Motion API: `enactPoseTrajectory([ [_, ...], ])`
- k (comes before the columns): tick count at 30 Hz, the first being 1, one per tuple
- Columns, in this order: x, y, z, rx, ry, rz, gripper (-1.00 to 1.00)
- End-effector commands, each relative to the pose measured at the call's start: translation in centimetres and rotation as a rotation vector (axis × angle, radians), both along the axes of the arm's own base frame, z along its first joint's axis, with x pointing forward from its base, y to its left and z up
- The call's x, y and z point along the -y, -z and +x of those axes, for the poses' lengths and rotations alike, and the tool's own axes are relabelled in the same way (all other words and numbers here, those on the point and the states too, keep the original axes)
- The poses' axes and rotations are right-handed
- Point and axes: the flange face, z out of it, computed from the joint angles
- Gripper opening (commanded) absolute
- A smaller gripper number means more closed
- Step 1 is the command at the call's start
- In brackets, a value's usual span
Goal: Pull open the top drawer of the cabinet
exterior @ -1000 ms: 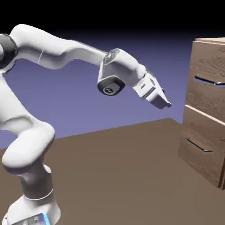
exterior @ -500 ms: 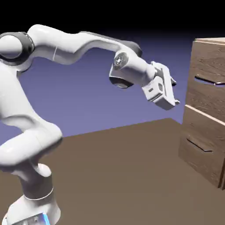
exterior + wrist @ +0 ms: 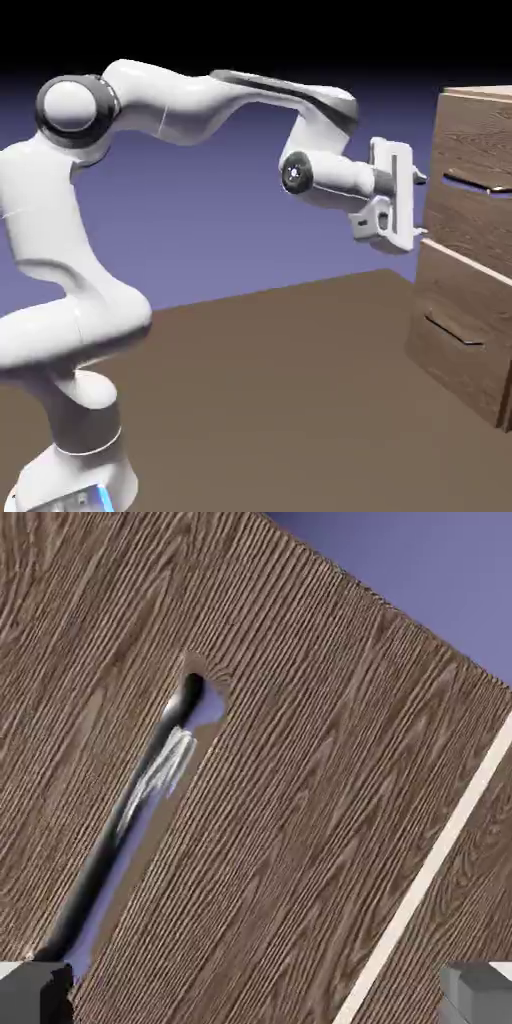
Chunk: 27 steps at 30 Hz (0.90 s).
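The cabinet [image 3: 484, 95] stands at the exterior view's right, brown wood grain with two stacked drawers. The top drawer [image 3: 478, 135] sits flush, its thin dark handle [image 3: 478, 182] near mid-height. My gripper [image 3: 419, 207] is open and level, pointing at the top drawer front, a short gap away and just left of the handle. In the hand view the wood of the top drawer [image 3: 300, 762] fills the picture. The dark bar handle [image 3: 150, 792] runs diagonally toward the lower left. My gripper [image 3: 256, 997] holds nothing; two grey fingertips show, the left one beside the handle's lower end.
The lower drawer [image 3: 470, 300] with its own slim handle [image 3: 452, 330] sits below. A pale seam [image 3: 430, 882] crosses the hand view's right side. The brown table [image 3: 280, 400] stretches between the robot base and the cabinet.
The arm has swung right and risen toward the cabinet. The hand has turned from tilted down to level, facing the top drawer. The jaws stayed open.
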Motion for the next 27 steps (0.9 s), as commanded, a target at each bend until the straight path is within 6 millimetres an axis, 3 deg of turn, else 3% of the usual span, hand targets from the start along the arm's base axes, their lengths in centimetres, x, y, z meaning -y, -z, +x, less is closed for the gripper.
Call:
enactPoseTrajectory([
  [1,-0.1,0.1,0.4,0.016,0.007,0.027,0.00],
  [14,-1.5,0.7,5.8,0.240,0.113,0.398,0.00],
  [16,-1.6,0.7,5.9,0.244,0.115,0.406,0.00],
  [24,-1.6,0.7,10.9,0.244,0.115,0.406,0.00],
  [25,-1.6,0.7,10.9,0.244,0.115,0.406,-1.00],
  [27,-1.6,0.7,10.1,0.244,0.115,0.406,-1.00],
])
